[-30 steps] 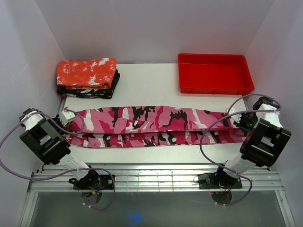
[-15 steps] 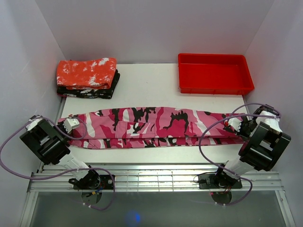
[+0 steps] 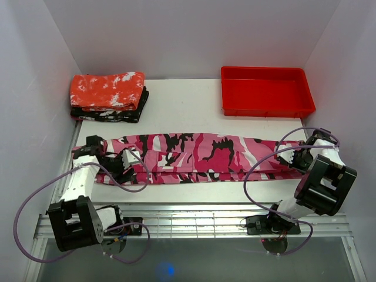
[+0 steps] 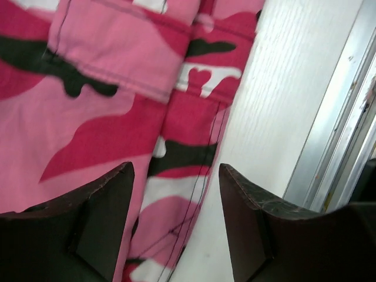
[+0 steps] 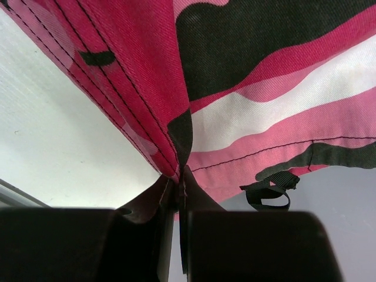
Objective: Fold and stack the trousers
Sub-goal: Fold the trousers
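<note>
The pink camouflage trousers (image 3: 194, 155) lie in a long band across the table, folded lengthwise. My left gripper (image 3: 130, 160) hovers low over their left part. In the left wrist view it (image 4: 176, 220) is open, its dark fingers (image 4: 103, 226) apart, with the cloth's near edge (image 4: 117, 117) and white table below them. My right gripper (image 3: 292, 160) is at the right end. In the right wrist view it (image 5: 181, 179) is shut on a pinched fold of the trousers (image 5: 264, 76), and a black strap loop (image 5: 270, 191) hangs beside it.
A red tray (image 3: 267, 106) stands at the back right. A folded red cloth with white speckles (image 3: 108, 90) lies on a dark folded cloth (image 3: 111, 113) at the back left. A metal rail (image 3: 194, 220) runs along the near table edge. Walls close in on both sides.
My left gripper let go of the trousers' left end and opened, and it moved right along the trousers. The trousers stayed a long folded band. The right gripper stayed shut.
</note>
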`<state>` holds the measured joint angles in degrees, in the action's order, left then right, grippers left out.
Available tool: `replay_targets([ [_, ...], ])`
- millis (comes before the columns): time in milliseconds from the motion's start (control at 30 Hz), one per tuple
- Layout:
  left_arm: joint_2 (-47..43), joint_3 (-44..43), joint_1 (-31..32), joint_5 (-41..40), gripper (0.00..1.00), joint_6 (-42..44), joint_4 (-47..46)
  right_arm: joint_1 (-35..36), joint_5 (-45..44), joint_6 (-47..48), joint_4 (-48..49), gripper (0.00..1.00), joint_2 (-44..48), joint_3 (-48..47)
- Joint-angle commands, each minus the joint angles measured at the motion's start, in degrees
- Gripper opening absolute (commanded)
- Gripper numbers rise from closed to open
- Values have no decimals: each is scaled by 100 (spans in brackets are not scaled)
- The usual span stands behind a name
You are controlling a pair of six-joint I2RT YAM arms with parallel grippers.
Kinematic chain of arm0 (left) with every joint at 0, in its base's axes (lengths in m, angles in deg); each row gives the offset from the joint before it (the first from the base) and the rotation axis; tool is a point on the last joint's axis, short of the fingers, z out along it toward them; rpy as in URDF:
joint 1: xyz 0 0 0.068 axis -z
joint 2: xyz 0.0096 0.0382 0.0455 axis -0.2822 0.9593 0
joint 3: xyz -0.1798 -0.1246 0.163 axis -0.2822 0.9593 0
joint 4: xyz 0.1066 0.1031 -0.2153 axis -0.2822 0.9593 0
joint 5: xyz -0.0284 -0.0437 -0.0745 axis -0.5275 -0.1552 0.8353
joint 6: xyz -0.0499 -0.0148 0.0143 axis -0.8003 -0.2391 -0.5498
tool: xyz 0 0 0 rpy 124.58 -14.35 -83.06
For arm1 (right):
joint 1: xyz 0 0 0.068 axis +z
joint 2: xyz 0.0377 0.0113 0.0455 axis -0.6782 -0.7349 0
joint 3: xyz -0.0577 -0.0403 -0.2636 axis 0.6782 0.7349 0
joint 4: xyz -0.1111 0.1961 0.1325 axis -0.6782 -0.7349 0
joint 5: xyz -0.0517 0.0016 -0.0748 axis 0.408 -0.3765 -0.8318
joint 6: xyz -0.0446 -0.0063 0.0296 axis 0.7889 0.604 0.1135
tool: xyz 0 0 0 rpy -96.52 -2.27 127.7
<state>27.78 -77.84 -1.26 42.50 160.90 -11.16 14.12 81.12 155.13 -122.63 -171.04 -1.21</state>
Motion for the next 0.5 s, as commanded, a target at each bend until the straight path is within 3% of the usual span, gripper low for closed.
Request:
replay_targets([
  [0, -254, 473, 1296, -23, 69, -2040, -1867, 89, -37, -240, -118, 8, -32, -176],
  [67, -210, 719, 2042, -374, 69, -2586, -2519, 89, -72, -275, -119, 8, -85, -203],
  [200, -131, 940, 2677, -701, 69, -3071, -3093, 98, -81, -302, -127, 8, -112, -229],
  [467, 176, 1116, 3338, -1492, 67, -3547, -4315, 107, -72, -354, -241, 8, -156, -317],
])
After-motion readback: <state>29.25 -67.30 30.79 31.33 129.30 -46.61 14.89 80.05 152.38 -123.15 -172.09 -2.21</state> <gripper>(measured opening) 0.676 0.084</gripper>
